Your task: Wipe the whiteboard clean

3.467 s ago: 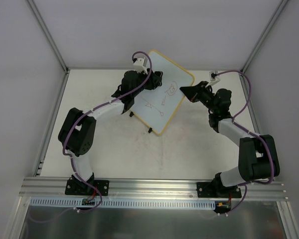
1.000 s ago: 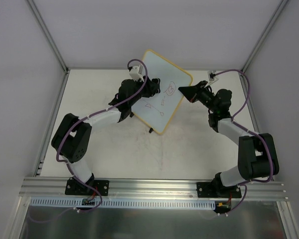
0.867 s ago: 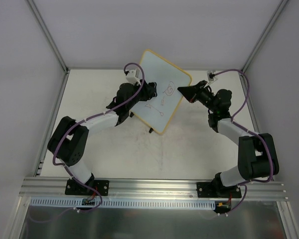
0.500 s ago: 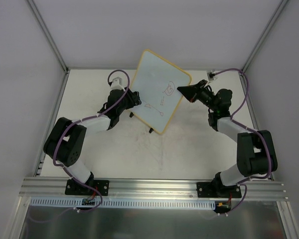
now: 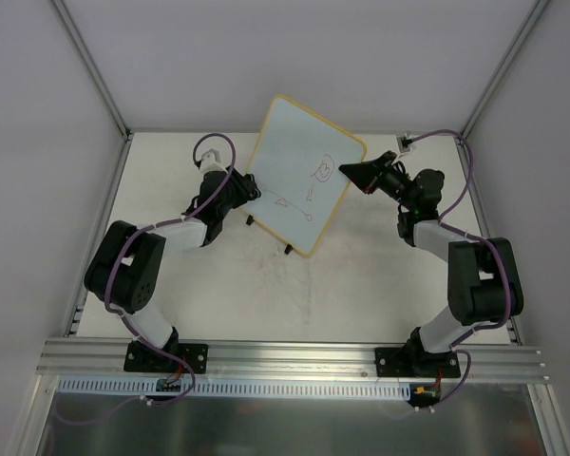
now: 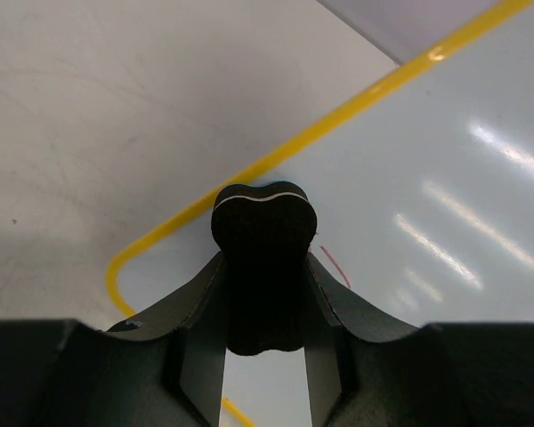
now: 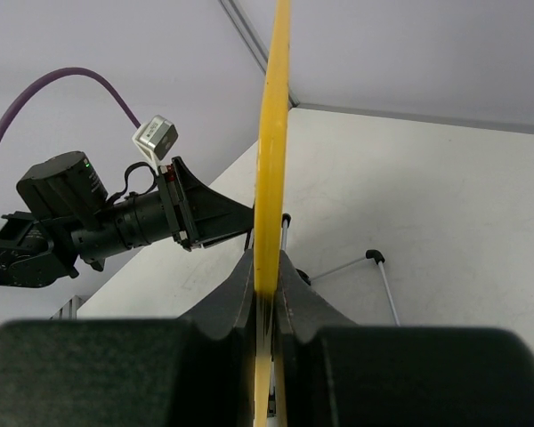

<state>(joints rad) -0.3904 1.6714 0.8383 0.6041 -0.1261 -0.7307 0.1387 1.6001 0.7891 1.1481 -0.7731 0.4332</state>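
**Whiteboard** (image 5: 299, 176): one item, a white rectangle with rounded corners and a thin yellow-orange frame (image 7: 271, 133). It stands tilted at the far middle of the surface (image 5: 218, 285) on two small black feet (image 5: 286, 250).

**Markings on the whiteboard:** red doodles (image 5: 321, 171), loose line figures spread over its right and lower half. They are drawings, not letters or words. The left wrist view shows one short red stroke (image 6: 334, 267) close to the frame.

**Right gripper** (image 5: 347, 171): at the whiteboard's right edge. Its fingers are pressed together on the yellow-orange frame, one on each face. The right wrist view shows the frame edge-on, running straight up from the right gripper (image 7: 267, 285).

**Left gripper** (image 5: 250, 187): at the whiteboard's left edge, facing the right gripper across the board. Its fingers are clamped on a black block (image 6: 262, 222) with a rounded, notched tip. The tip lies over the frame near a rounded corner. Whether it touches the board cannot be told.

**Surface:** off-white and scuffed, with faint scratches in front of the whiteboard.
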